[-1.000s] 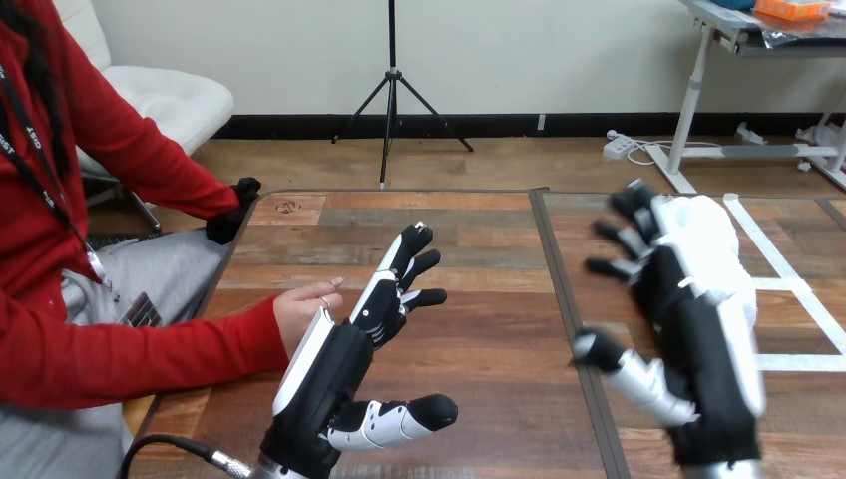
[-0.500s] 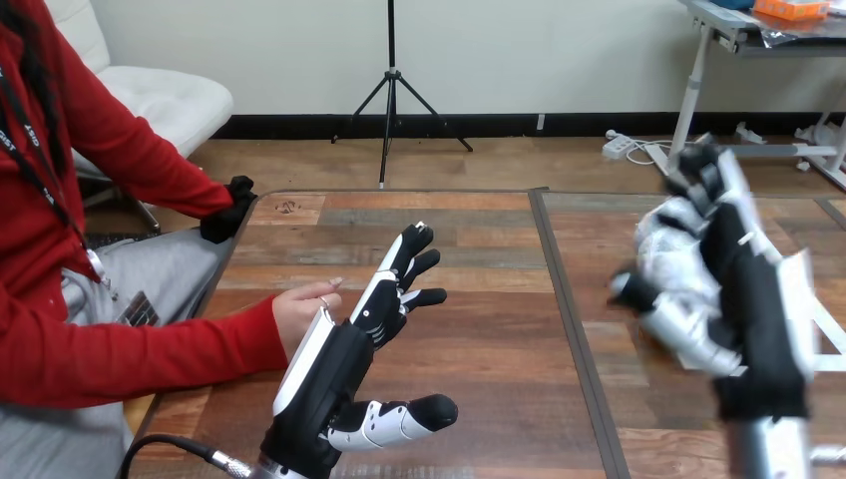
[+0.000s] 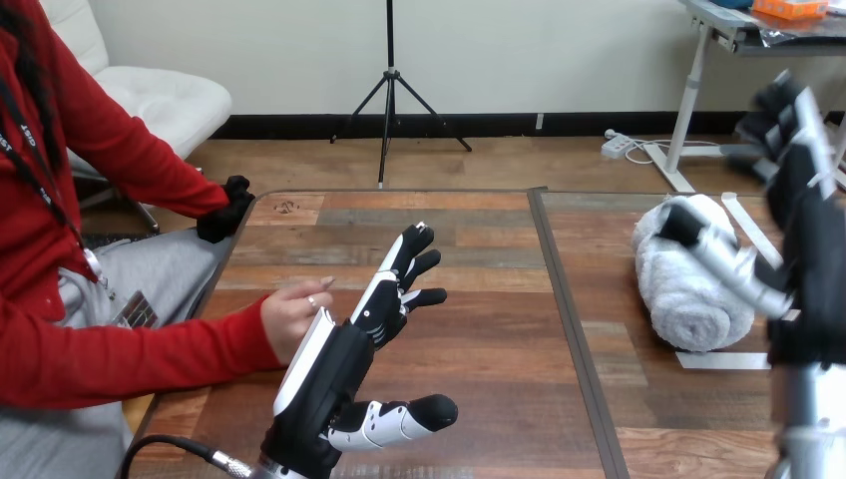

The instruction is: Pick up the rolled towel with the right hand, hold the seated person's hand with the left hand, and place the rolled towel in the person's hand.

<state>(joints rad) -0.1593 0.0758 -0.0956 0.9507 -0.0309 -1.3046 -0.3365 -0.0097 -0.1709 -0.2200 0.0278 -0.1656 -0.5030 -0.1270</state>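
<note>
A rolled white towel lies on the table's right half, across white tape marks. My right hand is raised at the far right with its fingers spread, open, and its thumb reaches in front of the towel's right side. My left hand stands edge-up near the table's front left, fingers straight and thumb out, holding nothing. The person's hand rests just left of it, fingers curled loosely; whether the two touch I cannot tell.
The wooden table has a dark seam running front to back down its middle. The person's other hand, in a black glove, sits at the table's far left corner.
My right hand has lifted and swung right, off the towel, which now lies uncovered. The person's hand has drawn back slightly to the left. My left hand has stayed still.
</note>
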